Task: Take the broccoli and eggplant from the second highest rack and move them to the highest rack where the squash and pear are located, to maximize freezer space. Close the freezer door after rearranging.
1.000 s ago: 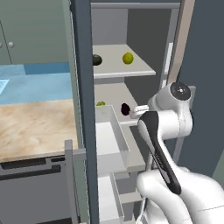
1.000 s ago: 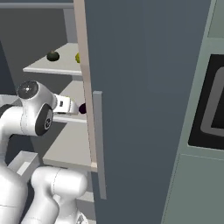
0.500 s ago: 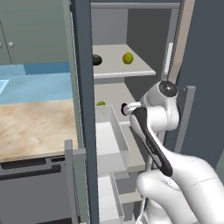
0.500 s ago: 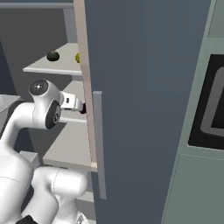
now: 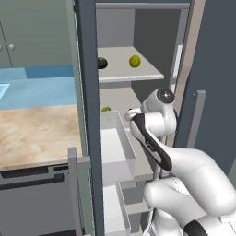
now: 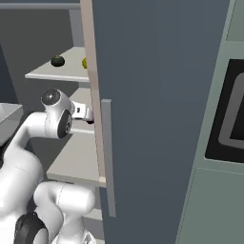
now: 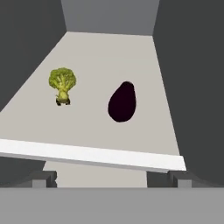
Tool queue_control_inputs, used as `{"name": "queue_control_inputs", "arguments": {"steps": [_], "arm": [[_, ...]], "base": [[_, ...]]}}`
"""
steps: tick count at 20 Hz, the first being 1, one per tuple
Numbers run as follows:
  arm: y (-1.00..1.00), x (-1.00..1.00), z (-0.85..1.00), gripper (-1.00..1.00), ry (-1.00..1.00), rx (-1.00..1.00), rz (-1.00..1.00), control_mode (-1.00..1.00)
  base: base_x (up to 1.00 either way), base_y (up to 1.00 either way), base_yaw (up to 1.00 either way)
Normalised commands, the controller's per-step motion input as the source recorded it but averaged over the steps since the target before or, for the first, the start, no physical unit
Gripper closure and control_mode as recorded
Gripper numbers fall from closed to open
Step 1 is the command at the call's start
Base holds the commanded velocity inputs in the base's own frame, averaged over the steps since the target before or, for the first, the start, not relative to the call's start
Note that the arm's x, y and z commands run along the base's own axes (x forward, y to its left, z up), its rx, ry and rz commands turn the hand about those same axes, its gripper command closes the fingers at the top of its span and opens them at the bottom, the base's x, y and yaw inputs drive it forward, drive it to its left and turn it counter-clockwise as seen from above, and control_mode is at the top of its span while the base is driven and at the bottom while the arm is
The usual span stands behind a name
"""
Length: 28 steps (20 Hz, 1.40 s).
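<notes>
In the hand view the green broccoli point(image 7: 62, 83) stands at the left of the second highest rack point(image 7: 87, 153), with the dark eggplant point(image 7: 122, 101) lying to its right, nearer the middle. My gripper point(image 7: 111, 178) is open and empty at the rack's front edge, short of both. Seen from the left base, the hand point(image 5: 132, 113) reaches into that rack beside the broccoli point(image 5: 106, 109), and the arm hides the eggplant. On the highest rack point(image 5: 138, 76) sit the dark squash point(image 5: 102, 63) and the yellow-green pear point(image 5: 134, 61). The squash point(image 6: 57, 61) also appears from the right base.
The freezer door point(image 6: 157, 95) stands open at my right, its handle point(image 6: 107, 157) close to the arm. A dark frame post point(image 5: 87, 115) borders the racks on the left. A pulled-out bin point(image 5: 115, 143) sits below the hand. A wooden counter point(image 5: 37, 133) lies to the left.
The arm has swung forward and left, carrying the hand a little further into the second highest rack. The jaws have stayed open. The eggplant is now behind the arm in the left base view.
</notes>
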Motion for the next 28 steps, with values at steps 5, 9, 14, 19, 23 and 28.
{"name": "queue_control_inputs", "arguments": {"steps": [5,9,14,19,23,28], "arm": [[0.0,0.48,-0.24,-1.0,0.0,0.0,0.0,-1.0],[0.0,0.51,-0.22,-1.0,0.01,0.0,0.0,-1.0],[0.0,0.5,-0.17,-1.0,0.05,0.0,0.0,-1.0],[0.0,0.45,-0.23,-1.0,0.06,0.0,0.0,-1.0],[0.0,0.43,-0.21,-1.0,0.03,0.0,0.0,-1.0],[0.0,0.42,-0.27,-1.0,0.0,0.0,0.0,-1.0]], "base": [[0.0,0.0,0.0],[0.0,0.0,0.0],[0.0,0.0,0.0],[0.0,0.0,0.0],[0.0,0.0,0.0],[0.0,0.0,0.0]]}}
